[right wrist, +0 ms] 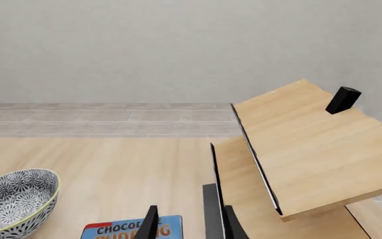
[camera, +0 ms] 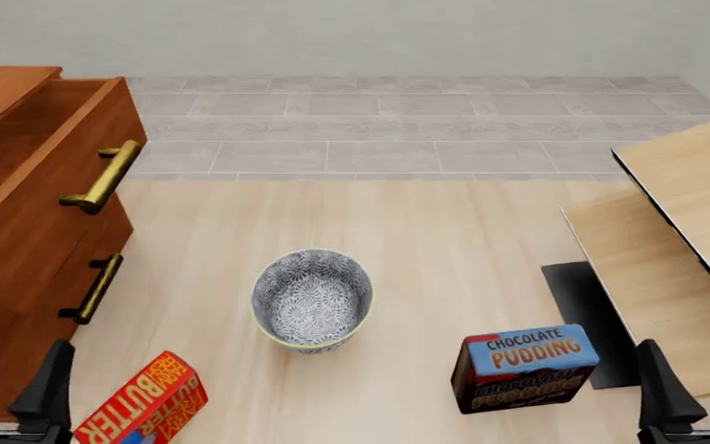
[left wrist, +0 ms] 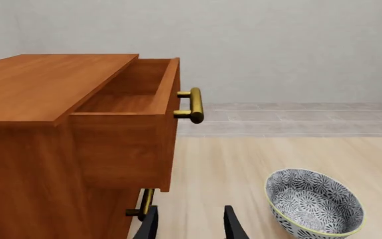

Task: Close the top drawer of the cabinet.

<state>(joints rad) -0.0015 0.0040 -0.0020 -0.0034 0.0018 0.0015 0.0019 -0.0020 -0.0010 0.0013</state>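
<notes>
The cabinet [camera: 16,305] stands at the table's left, reddish-brown wood. Its top drawer [camera: 34,217] is pulled out, with the empty box showing and the brass handle [camera: 103,176] on its front panel. In the left wrist view the top drawer [left wrist: 128,144] juts from the cabinet [left wrist: 38,174], its handle [left wrist: 192,105] pointing toward the table's middle. My left gripper [camera: 10,388] sits low at the near left, in front of the cabinet and below the drawer, open and empty. My right gripper [camera: 694,384] is at the near right, open and empty, far from the cabinet.
A lower drawer handle [camera: 93,289] sits under the open drawer. A patterned bowl [camera: 312,301] stands mid-table, a butter box [camera: 145,407] near left, a chocolate pudding box [camera: 525,365] near right. Pale wooden boards [camera: 688,213] and a black mat [camera: 587,314] fill the right.
</notes>
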